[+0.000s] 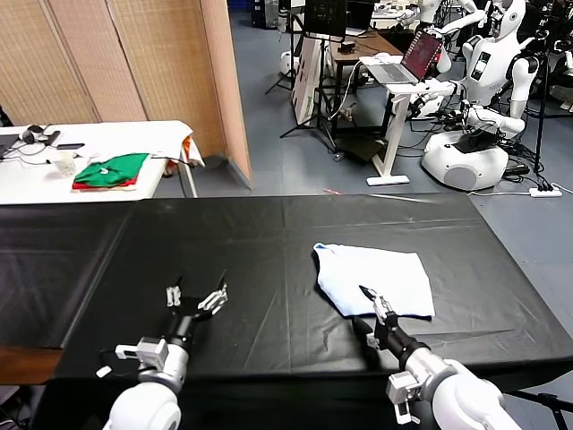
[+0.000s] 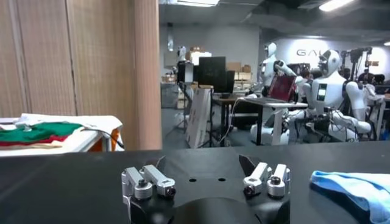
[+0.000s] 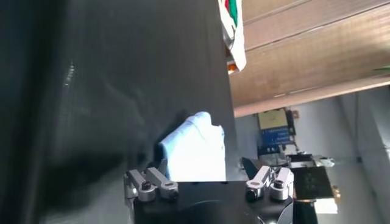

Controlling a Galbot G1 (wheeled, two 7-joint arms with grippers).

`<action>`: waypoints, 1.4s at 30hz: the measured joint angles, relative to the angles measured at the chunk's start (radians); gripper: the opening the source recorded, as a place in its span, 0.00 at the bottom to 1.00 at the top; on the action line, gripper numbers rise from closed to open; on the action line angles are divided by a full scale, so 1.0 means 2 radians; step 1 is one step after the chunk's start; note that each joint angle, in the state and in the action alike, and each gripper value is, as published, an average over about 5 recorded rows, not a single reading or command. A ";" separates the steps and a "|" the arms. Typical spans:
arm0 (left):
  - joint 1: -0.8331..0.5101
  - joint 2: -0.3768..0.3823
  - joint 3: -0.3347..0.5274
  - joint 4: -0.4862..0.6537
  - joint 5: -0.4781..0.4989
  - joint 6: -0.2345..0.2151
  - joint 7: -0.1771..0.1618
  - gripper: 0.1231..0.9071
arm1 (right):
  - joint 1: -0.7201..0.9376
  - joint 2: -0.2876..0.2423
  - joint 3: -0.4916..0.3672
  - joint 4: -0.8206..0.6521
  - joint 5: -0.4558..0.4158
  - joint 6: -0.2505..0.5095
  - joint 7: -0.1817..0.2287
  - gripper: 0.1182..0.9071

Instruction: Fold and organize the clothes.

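The clothes, one pale light-blue T-shirt point(image 1: 374, 278), lie folded into a rough rectangle on the right half of the black table point(image 1: 269, 242). My right gripper point(image 1: 369, 311) hovers at the shirt's near edge, jaws open, one fingertip over the cloth border. In the right wrist view the shirt point(image 3: 194, 152) lies just beyond the open right gripper point(image 3: 204, 165). My left gripper point(image 1: 197, 297) stands open over bare black cloth at the near left, well apart from the shirt. Its wrist view shows the open left gripper point(image 2: 202, 163) with nothing between the fingers, and the shirt point(image 2: 356, 189) off to one side.
A white table point(image 1: 161, 134) at the back left carries folded green and red garments point(image 1: 112, 170) and small items. A wood-grain panelled partition point(image 1: 134, 54) stands behind it. Beyond the black table are a laptop stand point(image 1: 398, 81) and white robots point(image 1: 488, 81).
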State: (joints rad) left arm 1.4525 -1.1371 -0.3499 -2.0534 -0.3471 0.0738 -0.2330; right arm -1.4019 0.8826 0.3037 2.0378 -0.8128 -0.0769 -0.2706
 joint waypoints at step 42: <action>0.018 -0.010 -0.006 0.000 0.010 -0.008 0.000 1.00 | 0.055 0.035 -0.057 -0.068 0.023 0.015 0.067 0.56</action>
State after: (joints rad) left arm 1.4878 -1.1572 -0.3627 -2.0536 -0.3281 0.0578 -0.2321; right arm -1.2917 0.9534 0.1895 1.9018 -0.7668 -0.0473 -0.1368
